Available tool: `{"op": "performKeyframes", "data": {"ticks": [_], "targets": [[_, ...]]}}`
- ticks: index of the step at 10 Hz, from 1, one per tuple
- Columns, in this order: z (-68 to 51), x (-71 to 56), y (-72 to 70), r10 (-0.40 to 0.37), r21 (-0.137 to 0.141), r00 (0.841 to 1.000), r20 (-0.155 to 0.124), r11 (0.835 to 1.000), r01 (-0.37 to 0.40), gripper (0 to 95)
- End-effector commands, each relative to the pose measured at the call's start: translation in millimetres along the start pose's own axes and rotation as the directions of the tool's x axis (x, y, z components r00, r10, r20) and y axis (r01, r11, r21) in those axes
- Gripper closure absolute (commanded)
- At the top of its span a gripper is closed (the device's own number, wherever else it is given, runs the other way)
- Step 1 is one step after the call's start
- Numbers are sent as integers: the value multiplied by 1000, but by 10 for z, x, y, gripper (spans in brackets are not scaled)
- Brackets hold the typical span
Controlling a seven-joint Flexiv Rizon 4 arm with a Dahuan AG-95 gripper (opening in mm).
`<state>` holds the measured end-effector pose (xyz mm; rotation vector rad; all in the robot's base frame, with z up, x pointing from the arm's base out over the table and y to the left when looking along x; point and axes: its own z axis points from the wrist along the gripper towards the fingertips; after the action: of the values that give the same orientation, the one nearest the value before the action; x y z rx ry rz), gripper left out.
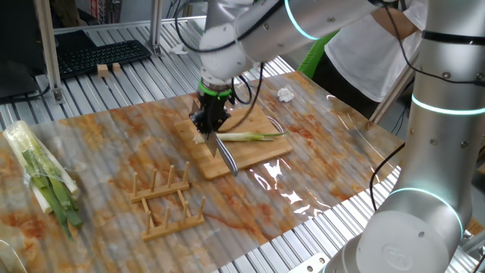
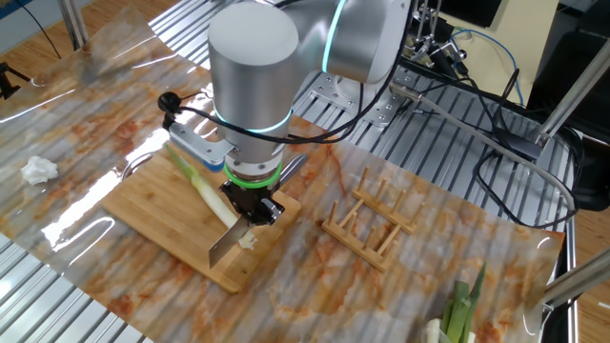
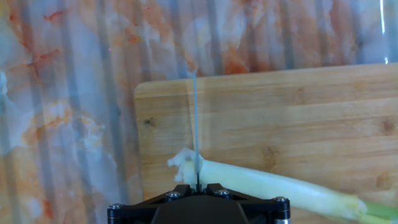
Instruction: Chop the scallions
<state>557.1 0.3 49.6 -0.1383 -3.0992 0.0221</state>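
1. The scallion (image 3: pixel 273 186) lies flat across the wooden board (image 3: pixel 298 118), white root end toward the board's short edge, green end trailing toward the opposite side. A small pale chunk (image 3: pixel 179 163) sits at the root tip, touching or barely parted; the hand view does not settle which.
2. The gripper (image 2: pixel 250 208) hangs directly over the board's root-end edge, jaws clamped on a knife (image 2: pixel 224 245). The blade (image 3: pixel 195 124) stands upright across the stalk, just behind the root tip, edge at or in the scallion.
3. Handling, as a judgement: the stalk is light, round and smooth, so it is likely to roll or skid along the board under a sideways push. The white end looks firm and should cut cleanly; the green end looks softer and may fold instead.
4. No grasp of the scallion itself seems called for. The knife does the work, best pressed straight down.
5. Beyond the board on the counter (image 1: pixel 318 174): a wooden rack (image 1: pixel 167 199), and a wrapped bundle of stalks (image 1: pixel 47 180) well apart.
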Motion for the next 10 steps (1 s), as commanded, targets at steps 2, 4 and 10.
{"op": "performKeyframes", "data": {"ticks": [2, 4, 10], "targets": [[10, 5, -9, 0, -4, 1000, 8, 1000, 0, 950], [30, 15, 8, 3, -2, 1000, 12, 1000, -3, 950], [281, 46, 97, 16, -5, 999, 31, 1000, -16, 950]]}}
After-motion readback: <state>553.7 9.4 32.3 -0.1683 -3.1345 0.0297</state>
